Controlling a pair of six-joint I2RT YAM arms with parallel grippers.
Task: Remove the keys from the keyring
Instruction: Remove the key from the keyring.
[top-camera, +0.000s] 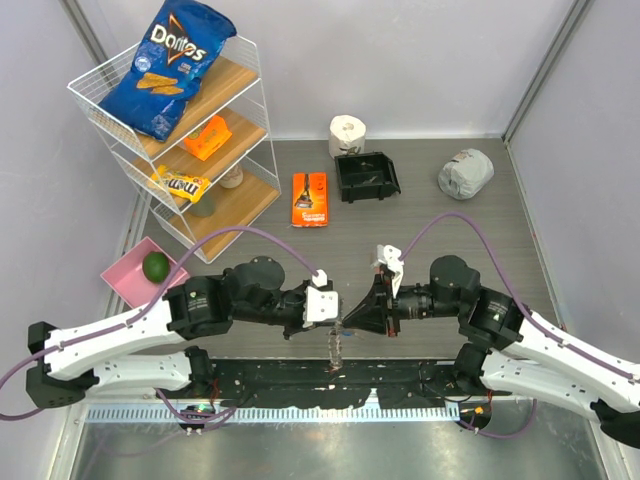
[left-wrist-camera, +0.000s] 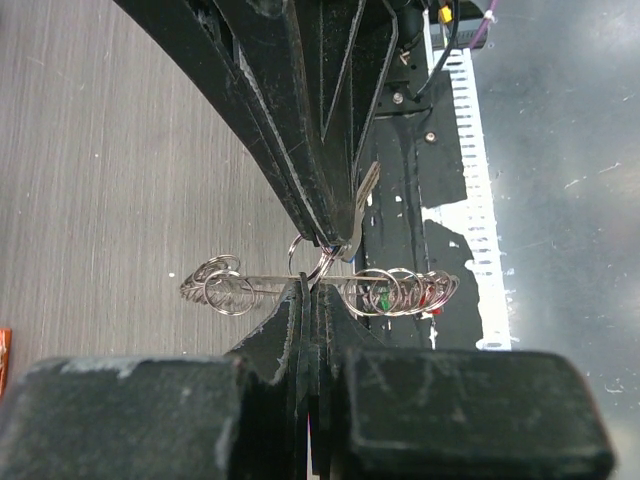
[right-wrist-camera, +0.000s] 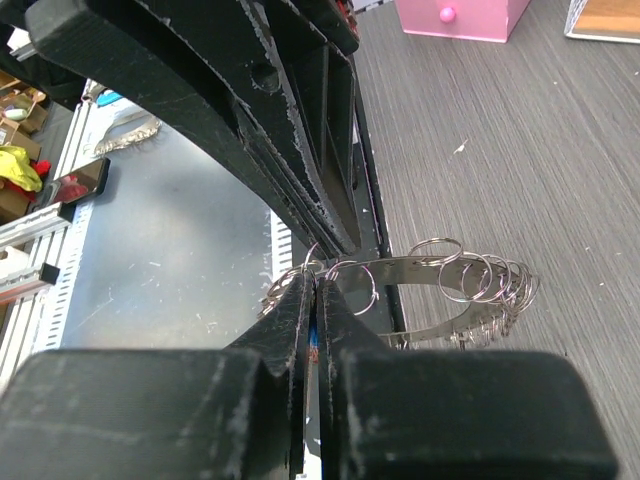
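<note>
The keyring (top-camera: 338, 346) hangs between my two grippers over the table's near edge. In the left wrist view my left gripper (left-wrist-camera: 310, 286) is shut on its thin silver band (left-wrist-camera: 265, 279), which carries many small rings (left-wrist-camera: 398, 292) with green and red bits. My right gripper (right-wrist-camera: 316, 282) is shut on a key; its blue head (right-wrist-camera: 316, 330) shows between the jaws and its silver blade (left-wrist-camera: 364, 203) sticks out beside the fingers. The band also shows in the right wrist view (right-wrist-camera: 440, 270). The grippers meet tip to tip (top-camera: 342, 309).
A wire shelf (top-camera: 250, 75) with a Doritos bag (top-camera: 170, 65) stands at the back left. A pink box (top-camera: 125, 277) holds an avocado (top-camera: 156, 265). An orange packet (top-camera: 310, 198), black bin (top-camera: 366, 176), paper roll (top-camera: 347, 133) and grey bundle (top-camera: 465, 173) lie farther back.
</note>
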